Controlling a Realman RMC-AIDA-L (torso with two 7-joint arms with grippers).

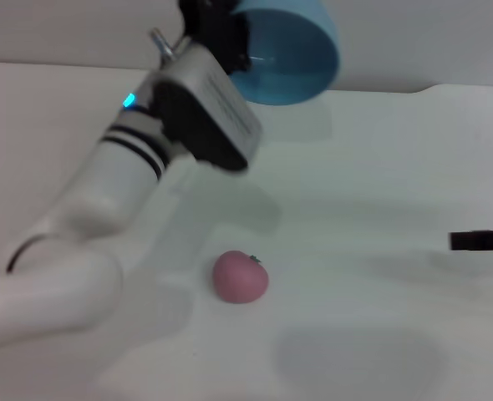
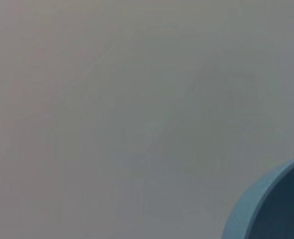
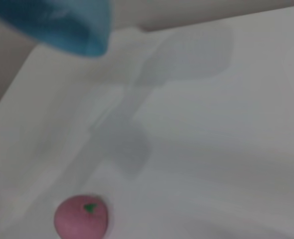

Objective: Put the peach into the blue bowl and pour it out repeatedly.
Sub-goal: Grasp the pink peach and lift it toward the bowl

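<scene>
Resting on the white table (image 1: 372, 209), the peach (image 1: 241, 276) sits alone with its small stem up, well apart from the blue bowl (image 1: 292, 52). That bowl is lifted clear of the surface and tipped on its side, gripped at its rim by the left gripper (image 1: 221, 33). The right gripper (image 1: 482, 240) hovers low at the table's right edge; whether it is clenched or released cannot be told.

We see the glossy light-blue bowl (image 1: 292, 63) tipped on its side, raised in our left jaws; the pink peach (image 1: 240, 276) rests well below them, stem up.
</scene>
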